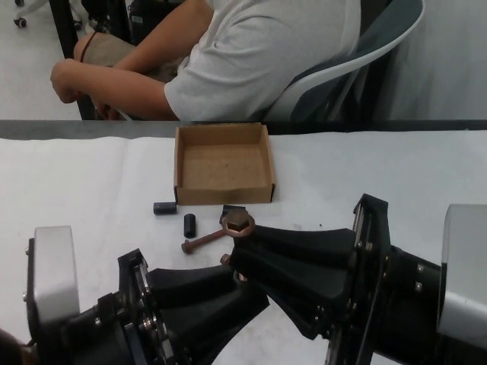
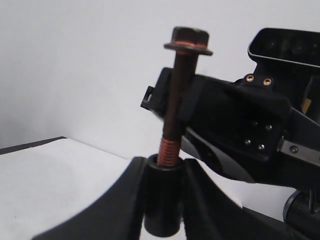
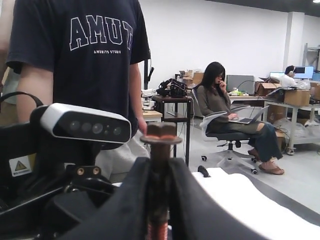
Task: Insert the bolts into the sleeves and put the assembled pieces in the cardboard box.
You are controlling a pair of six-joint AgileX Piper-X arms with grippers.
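Left wrist view: left jaws clamp the sleeve (image 2: pixel 161 200) upright, presumably so the right jaws, pinching the bolt (image 2: pixel 181 90) mid-shank, can push it down; in the high view, cardboard box (image 1: pixel 224 194) sits at twelve o'clock.

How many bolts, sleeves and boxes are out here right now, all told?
Bolts: 3 (upright bolt, loose bolts)
Sleeves: 4 (loose sleeves, gripped sleeve under the upright bolt's tip)
Cardboard box: 1
Total: 8
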